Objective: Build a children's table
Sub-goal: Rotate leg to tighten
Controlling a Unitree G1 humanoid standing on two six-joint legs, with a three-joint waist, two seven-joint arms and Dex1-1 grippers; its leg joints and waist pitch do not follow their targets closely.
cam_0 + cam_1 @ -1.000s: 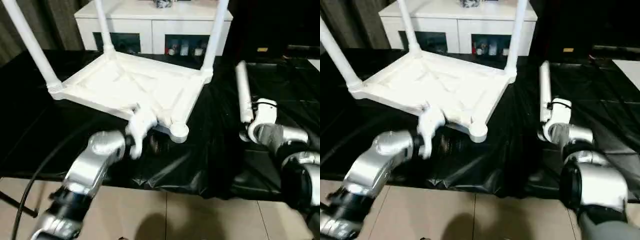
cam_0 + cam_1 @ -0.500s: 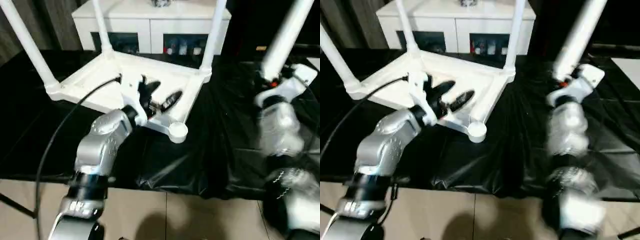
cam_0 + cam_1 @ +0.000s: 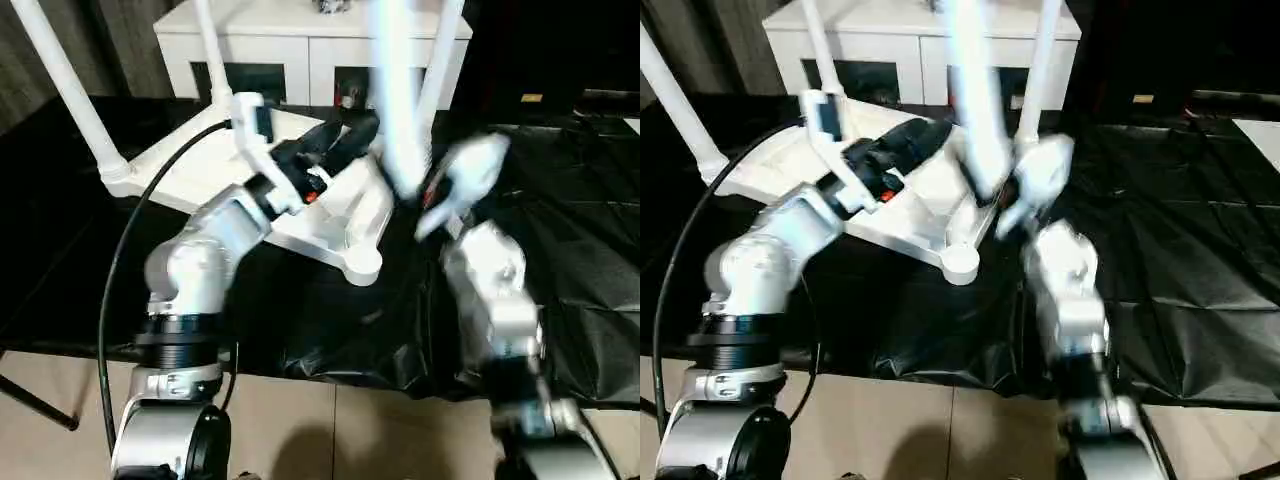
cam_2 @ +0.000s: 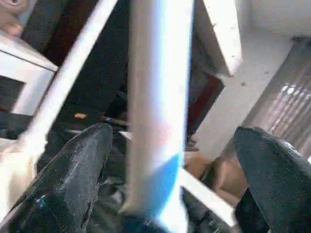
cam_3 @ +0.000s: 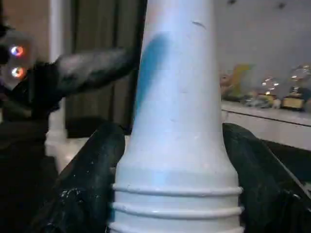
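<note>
Far left, three white legs (image 3: 60,85) already standing up out of the corner sockets of the upside-down tabletop (image 3: 180,170), resting on the black sheet (image 3: 560,240) with a white cabinet (image 3: 310,45) behind; near corner socket (image 3: 362,266) empty. Next, left gripper (image 3: 335,140) reaching out over the tabletop, fingers (image 4: 77,165) spread wide, gripping nothing, one each side of the fourth leg (image 3: 395,100) without touching. Further right, right gripper (image 5: 170,184) clamped around that leg's ribbed end, carrying it upright and blurred above the tabletop's right edge. Likely trouble from here: ribbed end meeting the socket rim off-centre or tilted and jamming; leg knocking the spread left fingers nearby; a hard push on the near corner sliding the whole tabletop across the slick sheet
</note>
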